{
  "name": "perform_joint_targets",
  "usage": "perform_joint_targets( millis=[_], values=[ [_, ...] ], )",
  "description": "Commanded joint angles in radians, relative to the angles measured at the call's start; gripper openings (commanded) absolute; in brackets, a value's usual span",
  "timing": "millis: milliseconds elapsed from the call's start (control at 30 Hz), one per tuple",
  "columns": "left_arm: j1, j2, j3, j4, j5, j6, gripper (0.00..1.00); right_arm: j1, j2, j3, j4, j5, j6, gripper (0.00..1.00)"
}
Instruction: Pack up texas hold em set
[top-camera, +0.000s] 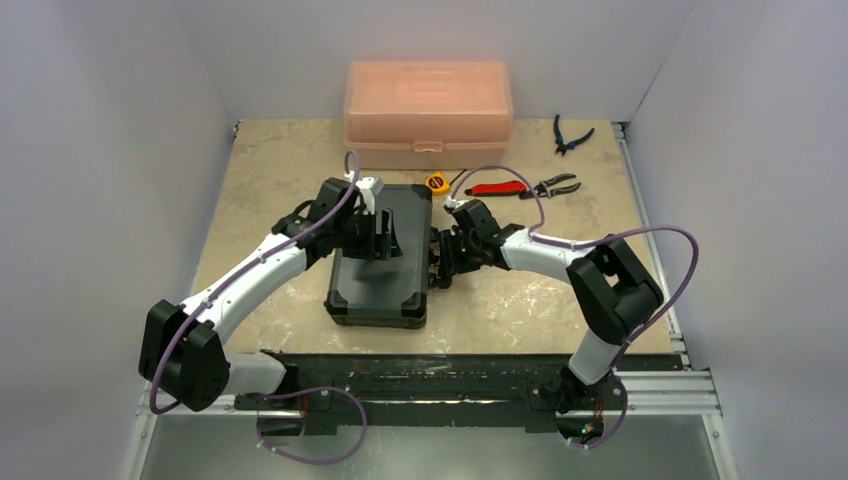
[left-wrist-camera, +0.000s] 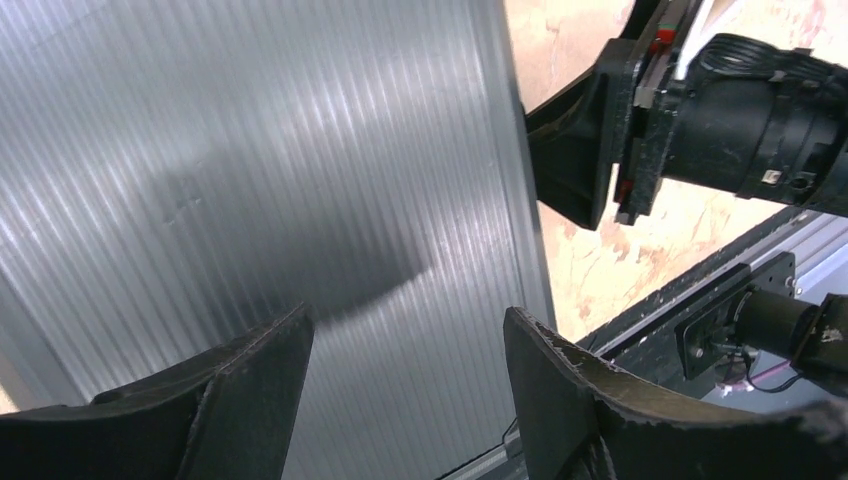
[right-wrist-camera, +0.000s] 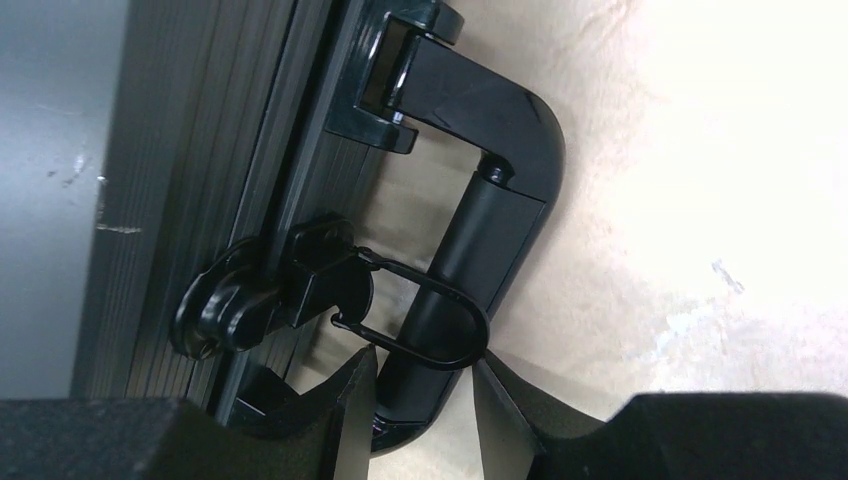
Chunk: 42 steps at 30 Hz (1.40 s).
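The closed case (top-camera: 380, 265) lies mid-counter (top-camera: 560, 300), long axis twelve to six. At its three o'clock edge the right pincer (right-wrist-camera: 425, 375), narrowly parted, brackets the latch loop (right-wrist-camera: 440, 300), seemingly ungripped. The left pincer (left-wrist-camera: 405, 340) gapes empty over the lid (left-wrist-camera: 250, 180).

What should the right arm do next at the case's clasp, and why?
Probably nudge the right fingers forward to catch the wire loop and swing the clasp shut. The case lid looks down, the left fingers hover over it, and the loop looks unhooked by the handle.
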Motion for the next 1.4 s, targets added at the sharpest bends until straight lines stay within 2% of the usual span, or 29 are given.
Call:
perform_joint_targets(
  millis=[0, 367, 500, 600, 833, 1100, 1367],
  values=[
    [-0.005, 0.0, 0.009, 0.083, -0.029, -0.037, 0.69, 0.019, 0.075, 0.079, 0.157, -0.111, -0.01, 0.4],
    [-0.005, -0.01, 0.016, 0.052, -0.091, -0.026, 0.67, 0.051, 0.108, 0.137, 0.167, -0.16, -0.017, 0.4],
    [-0.005, -0.017, 0.032, 0.043, -0.091, -0.017, 0.66, 0.048, 0.063, 0.127, 0.128, -0.17, -0.01, 0.41],
    [-0.007, -0.01, 0.073, 0.032, -0.086, 0.002, 0.65, 0.041, 0.002, 0.114, 0.101, -0.154, 0.009, 0.46],
    [-0.043, 0.065, 0.168, -0.014, -0.115, 0.043, 0.52, 0.006, -0.093, 0.064, 0.06, -0.078, 0.056, 0.58],
    [-0.067, 0.131, 0.192, -0.005, -0.132, 0.051, 0.37, -0.054, -0.118, -0.02, 0.106, -0.015, 0.088, 0.54],
    [-0.089, 0.208, 0.209, 0.003, -0.118, 0.067, 0.21, -0.12, -0.094, -0.059, 0.164, -0.036, 0.108, 0.49]
  ],
)
